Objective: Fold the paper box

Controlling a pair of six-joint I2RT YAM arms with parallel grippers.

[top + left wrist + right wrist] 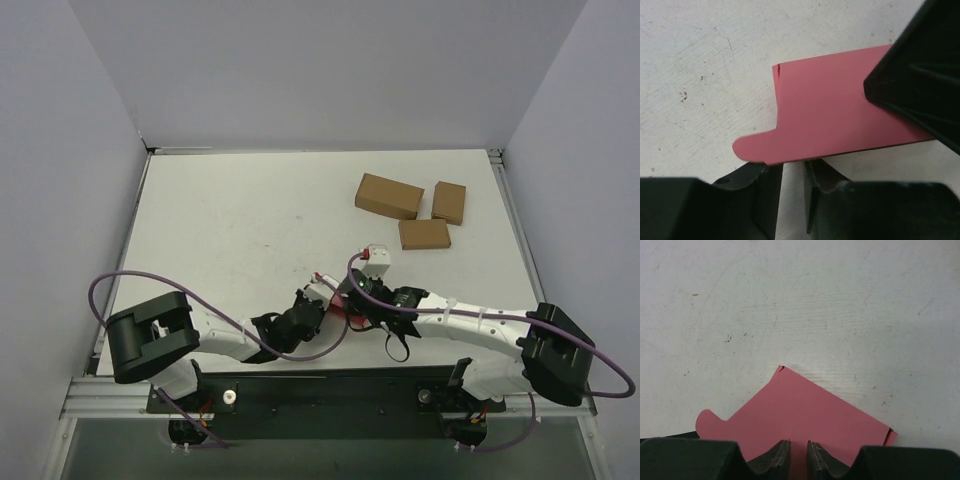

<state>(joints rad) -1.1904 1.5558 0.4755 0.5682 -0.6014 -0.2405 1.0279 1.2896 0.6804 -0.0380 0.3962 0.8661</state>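
Lying on the counter (240, 220), the paper box (835, 115) looks mostly folded, a rounded tab still sticking out; the left tool (794, 172) sits released just below its edge, and the right tool (799, 450) is narrowed over it, grip unclear.

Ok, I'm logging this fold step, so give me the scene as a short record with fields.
paper box: pink card, lying on the table, rounded tab showing
left gripper: jaws slightly apart, at the box's tabbed edge
right gripper: over the box, jaws nearly together, grip unclear
brown boxes: three, far right, apart from the arms
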